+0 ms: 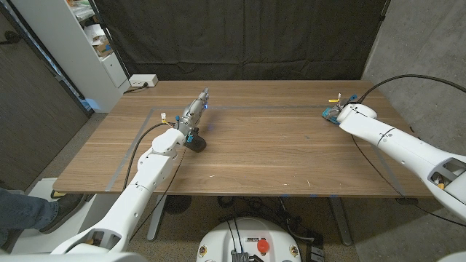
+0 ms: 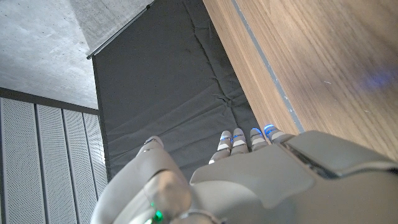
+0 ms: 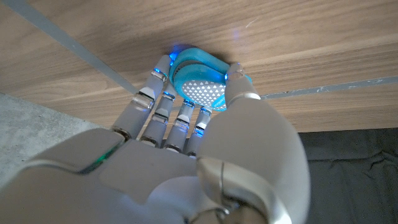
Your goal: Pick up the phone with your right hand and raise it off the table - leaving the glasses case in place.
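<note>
My right hand [image 1: 341,110] is at the table's far right, its fingers [image 3: 163,106] on one side and its thumb [image 3: 239,87] on the other side of a turquoise-rimmed phone [image 3: 198,83] with a white-dotted face. The phone [image 1: 330,114] sits close against the wooden table [image 1: 269,153]; I cannot tell whether it touches the table. I cannot make out a glasses case. My left hand [image 1: 195,109] stands at the left middle of the table, fingers stretched out toward the far edge, holding nothing. Its fingertips [image 2: 245,138] point at the black curtain.
Grey tape [image 1: 240,107] marks a rectangle on the tabletop. A white power strip [image 1: 142,81] lies on the far left corner, beside a white shelf [image 1: 87,44]. A person's leg and shoe [image 1: 29,207] show at the lower left. A black cable [image 1: 393,80] arcs over the right arm.
</note>
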